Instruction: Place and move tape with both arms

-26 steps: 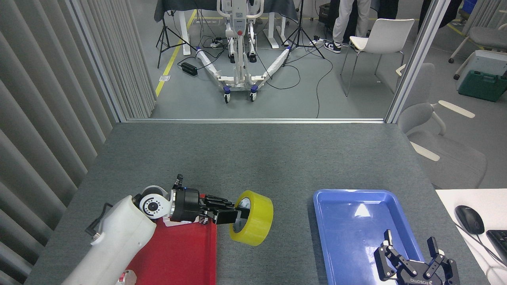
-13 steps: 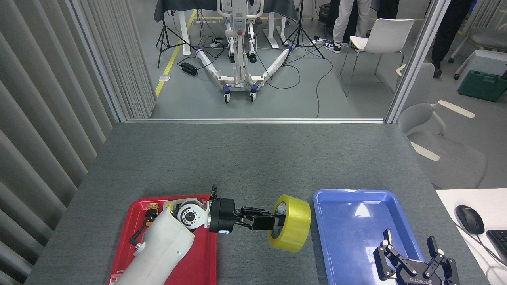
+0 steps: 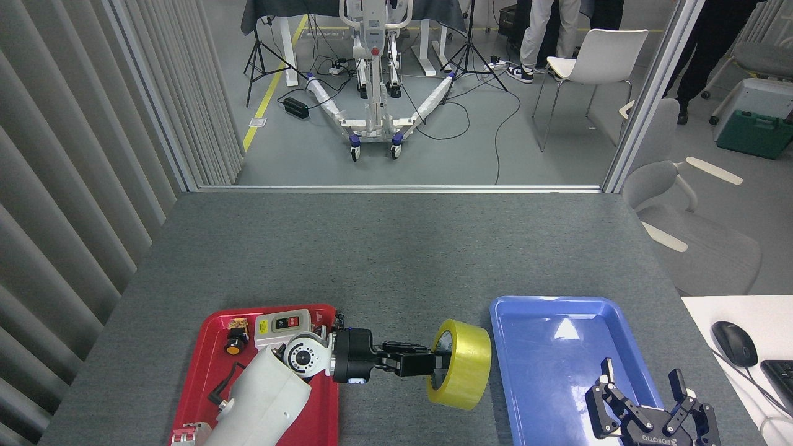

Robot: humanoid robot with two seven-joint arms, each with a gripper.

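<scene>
While my left pincer (image 3: 430, 364) pinches the tape (image 3: 460, 364) by its rim, one finger inside the core, the roll hangs on edge over the grey tabletop (image 3: 396, 248), between the red tray (image 3: 192, 371) and the blue tray (image 3: 514, 371), just beside the latter. My right pincer (image 3: 644, 402) waits spread over the blue tray's near end. I judge the roll light and stiff, its film slick; the rim, wall between fingers, looks the surest hold.

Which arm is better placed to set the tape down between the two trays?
Left. The left gripper already holds the tape above the table strip between the red tray and blue tray; the right gripper is open over the blue tray.
</scene>
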